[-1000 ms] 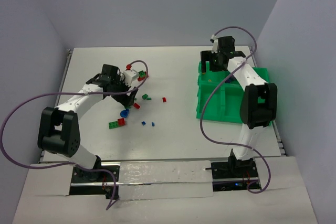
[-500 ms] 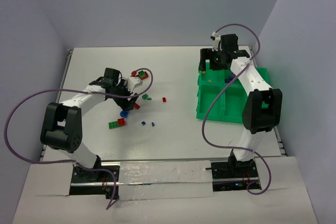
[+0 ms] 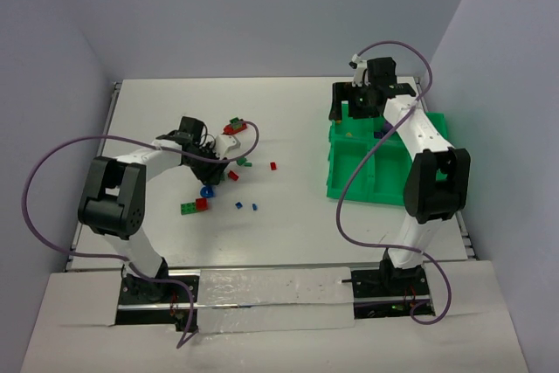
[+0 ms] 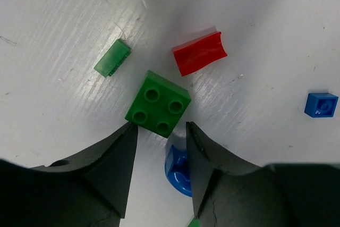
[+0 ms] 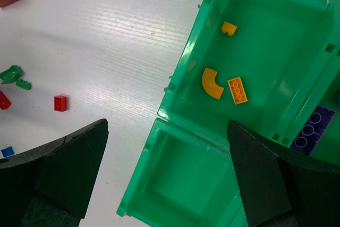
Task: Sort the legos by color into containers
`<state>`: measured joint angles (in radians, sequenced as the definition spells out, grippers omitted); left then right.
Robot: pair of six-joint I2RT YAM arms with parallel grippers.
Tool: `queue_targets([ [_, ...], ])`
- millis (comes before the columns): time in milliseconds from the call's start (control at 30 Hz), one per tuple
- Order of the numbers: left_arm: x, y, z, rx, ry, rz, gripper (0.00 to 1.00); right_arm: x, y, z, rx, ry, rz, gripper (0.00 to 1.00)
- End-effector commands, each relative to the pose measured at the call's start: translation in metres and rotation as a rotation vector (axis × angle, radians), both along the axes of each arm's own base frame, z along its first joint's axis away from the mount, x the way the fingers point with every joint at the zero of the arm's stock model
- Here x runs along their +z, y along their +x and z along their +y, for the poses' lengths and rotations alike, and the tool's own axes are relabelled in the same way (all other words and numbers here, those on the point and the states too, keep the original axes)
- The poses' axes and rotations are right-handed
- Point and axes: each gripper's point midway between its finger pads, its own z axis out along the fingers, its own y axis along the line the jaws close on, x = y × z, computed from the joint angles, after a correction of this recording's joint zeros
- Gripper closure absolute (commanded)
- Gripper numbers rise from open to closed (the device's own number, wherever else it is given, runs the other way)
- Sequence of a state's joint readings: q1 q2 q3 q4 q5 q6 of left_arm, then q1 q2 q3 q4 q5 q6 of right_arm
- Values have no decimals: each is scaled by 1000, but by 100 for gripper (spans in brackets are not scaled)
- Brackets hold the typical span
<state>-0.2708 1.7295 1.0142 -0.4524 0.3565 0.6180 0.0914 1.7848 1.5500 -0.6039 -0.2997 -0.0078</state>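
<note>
Loose legos lie left of centre on the white table. In the left wrist view a green four-stud brick lies just ahead of my left gripper, its near corner between the fingertips. A blue round piece sits deeper between the jaws, which stand narrowly apart and grip nothing. A red curved piece and a flat green piece lie beyond. My right gripper hangs wide open over the green tray, holding nothing. One container holds orange legos, another a purple brick.
From above, the tray is at the right and my left gripper is low in the pile. A red-green pair, small blue bricks and a lone red brick lie nearby. Purple cables loop off both arms.
My left gripper has dropped into the pile towards the green brick, and its jaws have narrowed. The right arm shifted slightly over the tray, then held still.
</note>
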Motion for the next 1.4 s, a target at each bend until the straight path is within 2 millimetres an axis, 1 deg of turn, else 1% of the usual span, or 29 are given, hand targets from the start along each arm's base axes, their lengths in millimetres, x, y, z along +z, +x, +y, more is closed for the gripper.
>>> queue_targets([
  [0, 14, 21, -5, -16, -24, -64, 53, 32, -6, 5, 13, 24, -67, 0],
  [67, 17, 25, -6, -6, -33, -73, 60, 33, -7, 6, 18, 27, -68, 0],
  [133, 19, 26, -6, 6, -41, -71, 65, 34, -7, 7, 21, 31, -70, 0],
  [200, 23, 29, -6, 10, -53, -76, 67, 34, -9, 9, 26, 33, -69, 0],
  [267, 25, 28, -8, 8, -63, -71, 65, 35, -9, 10, 27, 33, -70, 0],
  [300, 26, 24, -9, -5, -68, -55, 57, 34, -10, 11, 31, 34, -67, 0],
  [400, 31, 17, -15, -37, -102, -47, 40, 34, -10, 12, 34, 35, -65, 0],
  [467, 31, 17, -16, -38, -105, -47, 35, 34, -10, 12, 34, 36, -65, 0],
  [500, 31, 19, -15, -32, -103, -49, 31, 33, -9, 12, 35, 36, -64, 0],
  [567, 30, 23, -15, -20, -99, -51, 26, 34, -9, 14, 40, 40, -65, 0],
  [633, 29, 26, -16, -6, -98, -49, 25, 34, -8, 13, 37, 39, -65, 0],
  [733, 26, 30, -17, 23, -90, -45, 26, 34, -8, 13, 35, 36, -62, 0],
  [800, 25, 32, -18, 35, -84, -51, 29, 33, -8, 13, 35, 36, -61, 0],
  [1100, 11, 32, -19, 68, -42, -32, 37, 30, -6, 13, 35, 35, -55, 0],
  [1267, 6, 38, -18, 110, -25, -39, 44, 29, -6, 13, 34, 34, -53, 0],
  [1367, 4, 42, -15, 145, -12, -44, 51, 29, -7, 12, 34, 34, -53, 0],
])
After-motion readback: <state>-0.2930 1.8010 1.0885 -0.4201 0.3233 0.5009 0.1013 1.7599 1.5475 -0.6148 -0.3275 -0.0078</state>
